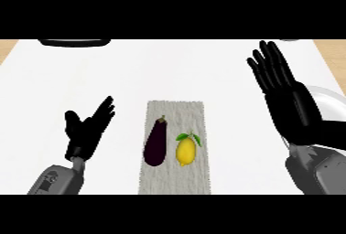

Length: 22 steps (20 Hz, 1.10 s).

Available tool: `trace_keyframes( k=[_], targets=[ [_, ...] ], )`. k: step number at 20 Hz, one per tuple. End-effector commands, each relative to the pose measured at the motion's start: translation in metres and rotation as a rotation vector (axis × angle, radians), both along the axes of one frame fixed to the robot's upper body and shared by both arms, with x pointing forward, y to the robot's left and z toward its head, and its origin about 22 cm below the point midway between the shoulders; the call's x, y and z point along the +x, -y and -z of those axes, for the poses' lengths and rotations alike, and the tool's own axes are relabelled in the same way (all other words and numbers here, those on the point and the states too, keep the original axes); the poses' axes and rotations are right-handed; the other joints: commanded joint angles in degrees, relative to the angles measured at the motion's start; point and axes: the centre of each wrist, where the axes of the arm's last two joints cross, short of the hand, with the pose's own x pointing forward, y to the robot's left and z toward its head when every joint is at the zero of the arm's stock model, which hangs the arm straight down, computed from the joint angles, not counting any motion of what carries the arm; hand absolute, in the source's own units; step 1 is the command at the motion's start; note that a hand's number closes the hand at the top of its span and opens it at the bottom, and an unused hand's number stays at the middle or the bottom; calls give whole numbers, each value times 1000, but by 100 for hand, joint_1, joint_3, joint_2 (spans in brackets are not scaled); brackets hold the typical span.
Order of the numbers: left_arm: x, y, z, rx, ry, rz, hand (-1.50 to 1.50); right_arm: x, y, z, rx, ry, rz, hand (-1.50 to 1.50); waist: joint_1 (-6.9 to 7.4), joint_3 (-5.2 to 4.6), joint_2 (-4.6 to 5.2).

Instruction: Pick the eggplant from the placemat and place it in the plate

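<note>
Eggplant on the placemat, both hands empty.

The eggplant [156,142] lies lengthwise on the grey placemat [173,178], stem away from the robot, just beside a lemon [186,151] on its right. The left hand [86,129] rests open left of the mat, fingers spread, holding nothing. The right hand [287,98] is raised with straight fingers, empty, covering much of the white plate [331,101] at the right edge.
</note>
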Motion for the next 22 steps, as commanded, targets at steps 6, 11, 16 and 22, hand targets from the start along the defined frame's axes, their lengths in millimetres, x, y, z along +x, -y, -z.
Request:
trace_keyframes(
  k=[6, 11, 16, 22],
  targets=[
    [29, -38, -52, 168, 234, -105, 0, 39, -55, 41, -193, -297, -233, 150, 393, 101, 101],
    [26, -38, -44, 106, 162, -120, 0, 23, -53, 94, -284, -154, 159, -150, 115, 110, 58],
    [8, -29, -30, 127, 159, -126, 0, 13, -56, 144, -474, -169, -112, -150, 76, 105, 17],
    [14, -59, -44, 105, 137, -130, 0, 31, -55, 95, -699, -171, -157, -150, -14, 98, -11]
  ],
)
